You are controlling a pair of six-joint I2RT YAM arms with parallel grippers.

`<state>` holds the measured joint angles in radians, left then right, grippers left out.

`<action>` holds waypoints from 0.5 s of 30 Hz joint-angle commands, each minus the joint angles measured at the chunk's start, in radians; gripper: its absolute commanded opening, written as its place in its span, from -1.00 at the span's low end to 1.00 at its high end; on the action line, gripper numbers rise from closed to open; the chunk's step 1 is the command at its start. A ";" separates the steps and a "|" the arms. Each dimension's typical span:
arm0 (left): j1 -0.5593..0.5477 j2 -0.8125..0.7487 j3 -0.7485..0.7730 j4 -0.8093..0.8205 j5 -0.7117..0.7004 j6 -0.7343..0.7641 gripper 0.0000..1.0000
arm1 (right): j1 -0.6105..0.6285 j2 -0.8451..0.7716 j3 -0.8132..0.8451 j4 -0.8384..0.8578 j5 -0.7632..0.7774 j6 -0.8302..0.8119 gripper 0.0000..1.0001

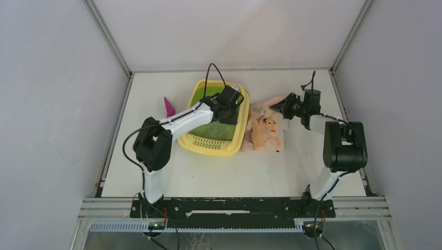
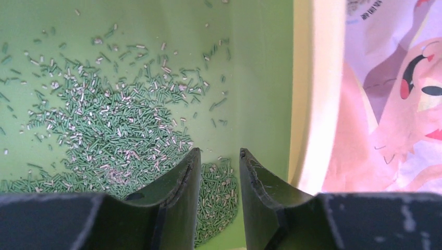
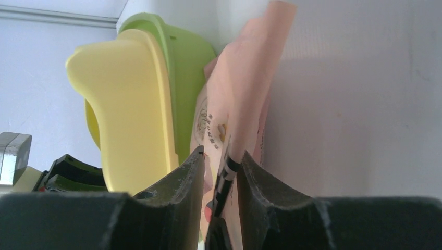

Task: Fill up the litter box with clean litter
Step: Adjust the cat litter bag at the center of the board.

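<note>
Litter box [image 1: 213,146] is seen near the middle of the table [image 1: 234,172], its pale yellow rim set around a lime-green basin and its slotted grille turned toward the arms' bases. Short green and whitish pellets of litter [image 2: 120,140] are spread thinly over part of the basin floor, and bare green plastic is left showing around them. The left fingers [image 2: 194,162] are held over the inside of the litter box, close to its right wall. They are parted and nothing is gripped between them, so the pellets can be seen through the gap. A peach-pink printed bag [image 1: 266,130] is laid on the table just beside the right side of the box. The right fingers [image 3: 194,162] are parted around an edge of that bag at its far end, and the material stands upright between them. A magenta scoop [image 1: 169,107] is placed on the table to the left of the box, near its far corner.
</note>
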<state>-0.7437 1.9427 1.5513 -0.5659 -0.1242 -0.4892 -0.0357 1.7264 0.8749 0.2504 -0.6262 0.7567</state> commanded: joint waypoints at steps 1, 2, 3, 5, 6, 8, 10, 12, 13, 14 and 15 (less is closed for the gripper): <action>0.010 -0.001 0.096 0.007 0.025 -0.007 -0.24 | 0.006 0.011 0.092 0.040 -0.047 -0.034 -0.28; 0.017 0.001 0.107 0.002 0.024 -0.007 -0.24 | -0.001 0.009 0.099 0.021 -0.047 -0.045 -0.28; 0.021 0.001 0.120 0.000 0.024 -0.004 -0.24 | -0.010 0.005 0.101 0.004 -0.044 -0.053 -0.28; 0.029 0.000 0.136 -0.002 0.026 -0.001 -0.24 | -0.035 -0.011 0.102 -0.055 -0.030 -0.082 -0.29; 0.034 -0.004 0.144 -0.002 0.025 0.002 -0.24 | -0.048 -0.023 0.102 -0.097 -0.014 -0.101 -0.29; 0.042 -0.015 0.151 -0.003 0.031 0.003 -0.22 | -0.074 -0.053 0.102 -0.200 0.028 -0.147 -0.28; 0.048 -0.043 0.150 -0.003 0.033 0.002 -0.16 | -0.093 -0.087 0.101 -0.328 0.108 -0.194 0.20; 0.052 -0.077 0.145 -0.003 0.035 0.000 -0.12 | -0.103 -0.112 0.101 -0.426 0.192 -0.229 0.51; 0.052 -0.095 0.143 -0.003 0.033 0.001 -0.09 | -0.105 -0.128 0.099 -0.464 0.227 -0.241 0.67; 0.054 -0.117 0.141 -0.004 0.032 0.000 -0.05 | -0.108 -0.147 0.094 -0.491 0.254 -0.253 0.86; 0.054 -0.138 0.140 -0.005 0.027 0.003 0.00 | -0.110 -0.170 0.089 -0.513 0.279 -0.261 0.97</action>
<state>-0.6975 1.9366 1.6554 -0.5877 -0.1009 -0.4892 -0.1383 1.6619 0.9455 -0.0959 -0.4923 0.5888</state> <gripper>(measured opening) 0.458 0.893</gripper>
